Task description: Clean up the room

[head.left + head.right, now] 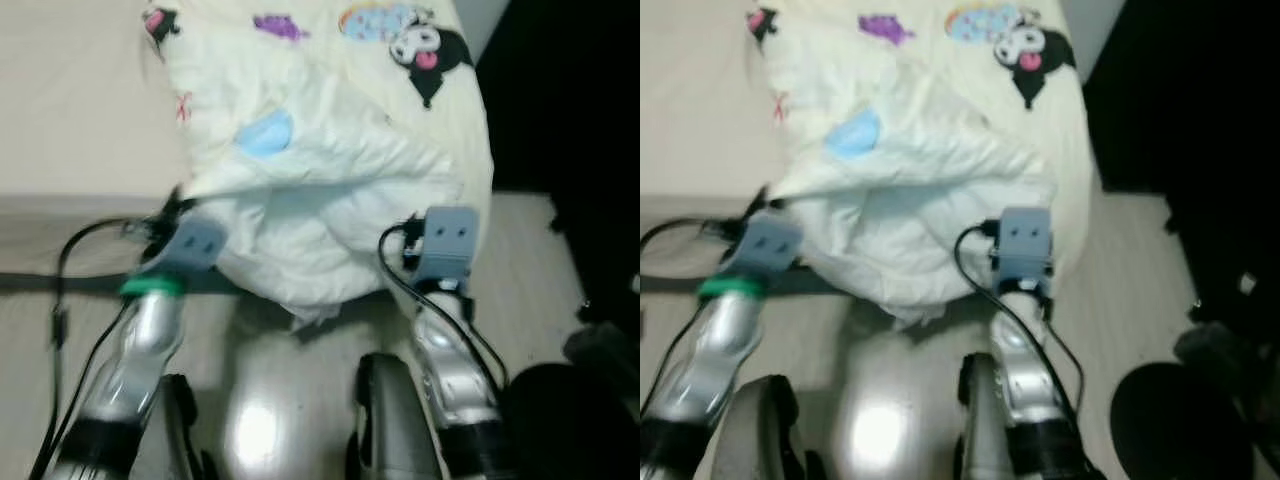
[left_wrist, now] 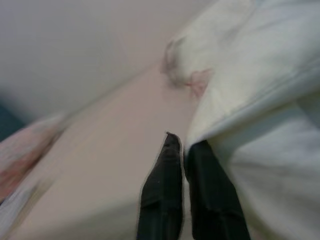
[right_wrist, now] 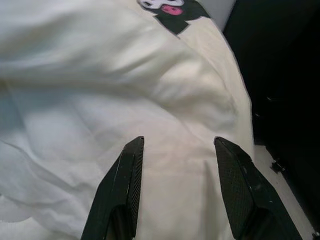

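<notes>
A cream comforter [image 1: 330, 190] with cartoon prints lies bunched at the foot of the bed [image 1: 70, 100], its fold hanging over the edge. My left gripper [image 2: 185, 150] is at the bunch's left edge, its black fingers pressed together on the fabric hem. Over the right side of the bunch, my right gripper [image 3: 179, 142] is open, its fingers spread wide just above the cloth and holding nothing. In the eye views the grey wrist block hides the right gripper's fingers, leaving a black fingertip of the left one showing.
A bare beige sheet covers the bed's left part. To the right of the bed lies a dark area with black objects [image 1: 590, 400] on the floor. Pale glossy floor [image 1: 280, 400] lies between my arms.
</notes>
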You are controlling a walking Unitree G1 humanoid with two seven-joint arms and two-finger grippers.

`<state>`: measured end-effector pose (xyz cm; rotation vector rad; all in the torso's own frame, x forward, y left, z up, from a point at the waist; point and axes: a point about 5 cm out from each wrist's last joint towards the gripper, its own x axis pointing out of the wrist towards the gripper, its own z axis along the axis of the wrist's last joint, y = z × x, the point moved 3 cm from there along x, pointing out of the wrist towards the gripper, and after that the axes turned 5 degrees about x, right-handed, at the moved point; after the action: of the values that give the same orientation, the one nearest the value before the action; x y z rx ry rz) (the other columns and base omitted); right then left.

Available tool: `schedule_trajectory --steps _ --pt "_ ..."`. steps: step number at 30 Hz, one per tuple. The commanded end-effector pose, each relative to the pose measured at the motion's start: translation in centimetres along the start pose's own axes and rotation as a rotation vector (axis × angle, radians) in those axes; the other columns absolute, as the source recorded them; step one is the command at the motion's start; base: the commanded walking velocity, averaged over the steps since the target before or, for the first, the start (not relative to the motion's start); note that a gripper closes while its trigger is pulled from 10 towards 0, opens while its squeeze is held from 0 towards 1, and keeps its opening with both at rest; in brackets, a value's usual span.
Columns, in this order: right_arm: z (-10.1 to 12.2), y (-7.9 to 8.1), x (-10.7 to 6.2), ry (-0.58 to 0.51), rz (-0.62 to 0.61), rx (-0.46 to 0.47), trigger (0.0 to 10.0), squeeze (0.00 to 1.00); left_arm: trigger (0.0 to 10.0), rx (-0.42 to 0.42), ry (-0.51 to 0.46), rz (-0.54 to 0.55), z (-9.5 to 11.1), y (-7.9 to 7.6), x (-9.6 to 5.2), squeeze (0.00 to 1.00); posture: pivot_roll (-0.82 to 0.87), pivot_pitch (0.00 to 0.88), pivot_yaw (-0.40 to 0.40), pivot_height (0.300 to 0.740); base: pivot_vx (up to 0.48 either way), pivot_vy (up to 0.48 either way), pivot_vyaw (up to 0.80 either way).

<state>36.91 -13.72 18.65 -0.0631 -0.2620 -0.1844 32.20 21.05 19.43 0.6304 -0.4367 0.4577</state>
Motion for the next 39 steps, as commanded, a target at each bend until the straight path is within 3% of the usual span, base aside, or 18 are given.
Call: schedule_trajectory --steps 1,2,3,9,10,11,12,16,19,20,23,25,28,30,33,34,37,39 --pt "-0.9 -0.1 -0.3 0.024 0.007 0.001 10.0 0.0 0.0 0.034 0.038 0.073 -0.7 1.7 -0.1 0.0 0.01 0.257 -0.025 0.515 0.0 0.0 0.0" --pt "-1.1 0.5 -0.1 0.03 0.038 -0.001 10.0 0.0 0.0 0.022 0.266 0.182 -4.3 3.7 -2.7 0.0 0.04 0.241 -0.048 0.515 0.0 0.0 0.0" --pt "-1.2 0.7 -0.1 0.032 0.047 -0.001 10.0 0.0 0.0 0.018 0.349 0.218 -5.6 4.3 -3.7 0.0 0.04 0.241 -0.048 0.515 0.0 0.0 0.0" --pt "-1.3 1.5 0.2 0.032 0.085 -0.005 10.0 0.0 0.0 -0.041 0.696 0.298 -10.6 4.9 -8.5 0.0 0.07 0.229 -0.068 0.515 0.0 0.0 0.0" --pt "-1.3 1.7 0.2 0.032 0.1 -0.003 10.0 0.0 5.5 -0.058 0.768 0.302 -11.3 4.6 -9.4 0.0 0.07 0.226 -0.07 0.515 0.0 0.0 0.0" --pt "-1.3 1.7 0.2 0.032 0.1 -0.003 10.0 0.0 5.5 -0.058 0.768 0.302 -11.3 4.6 -9.4 0.0 0.07 0.226 -0.07 0.515 0.0 0.0 0.0" --pt "-1.3 2.1 0.2 0.035 0.128 0.003 10.0 0.0 10.0 -0.064 0.823 0.303 -11.9 4.3 -10.0 0.0 0.07 0.224 -0.071 0.515 0.0 0.0 0.0" --pt "-1.9 5.0 -1.4 0.115 0.422 0.051 10.0 0.0 10.0 -0.038 0.863 0.311 -12.2 4.5 -10.2 0.0 0.07 0.22 -0.072 0.515 0.0 0.0 0.0" --pt "-4.3 6.1 -7.6 0.258 0.923 -0.081 10.0 0.0 10.0 -0.014 0.882 0.33 -11.9 5.4 -9.8 0.0 0.06 0.215 -0.075 0.515 0.0 0.0 0.0" --pt "-6.1 4.9 -10.4 0.355 1.046 -0.149 10.0 0.0 10.0 0.002 0.875 0.337 -11.9 5.8 -9.7 0.0 0.05 0.212 -0.075 0.515 0.0 0.0 0.0" --pt "-7.2 4.0 -12.1 0.42 1.106 -0.186 10.0 0.0 10.0 0.012 0.87 0.341 -11.9 6.1 -9.6 0.0 0.05 0.212 -0.075 0.515 0.0 0.0 0.0" --pt "-10.6 0.2 -17.4 0.625 1.258 -0.276 10.0 0.0 10.0 0.076 0.86 0.341 -12.3 6.9 -9.6 0.0 0.04 0.205 -0.068 0.515 0.0 0.0 0.0" --pt "-12.2 -2.1 -20.2 0.741 1.296 -0.289 10.0 0.0 10.0 0.135 0.902 0.318 -13.2 7.6 -10.5 0.0 0.03 0.196 -0.055 0.515 0.0 0.0 0.0" --pt "-12.5 -2.5 -20.1 0.755 1.261 -0.275 10.0 0.0 10.0 0.152 0.944 0.297 -13.8 7.7 -11.3 0.0 0.03 0.196 -0.055 0.515 0.0 0.0 0.0" --pt "-12.3 -2.3 -16.6 0.706 1.045 -0.198 10.0 0.0 10.0 0.105 1.188 0.127 -16.9 6.3 -15.6 0.0 0.03 0.186 -0.041 0.515 0.0 0.0 0.0" --pt "-12.3 -2.3 -16.6 0.706 1.045 -0.198 10.0 0.0 10.0 0.105 1.188 0.127 -16.9 6.3 -15.6 0.0 0.03 0.186 -0.041 0.515 0.0 0.0 0.0" --pt "-10.5 -1.5 -11.6 0.588 0.799 -0.045 10.0 0.0 10.0 0.071 1.324 0.032 -18.5 5.4 -19.2 0.0 0.04 0.176 -0.046 0.515 0.0 0.0 0.0" --pt "-10.1 -1.3 -10.6 0.563 0.752 0.003 10.0 0.0 10.0 0.075 1.327 0.019 -18.7 5.3 -19.6 0.0 0.04 0.176 -0.046 0.515 0.0 0.0 0.0"
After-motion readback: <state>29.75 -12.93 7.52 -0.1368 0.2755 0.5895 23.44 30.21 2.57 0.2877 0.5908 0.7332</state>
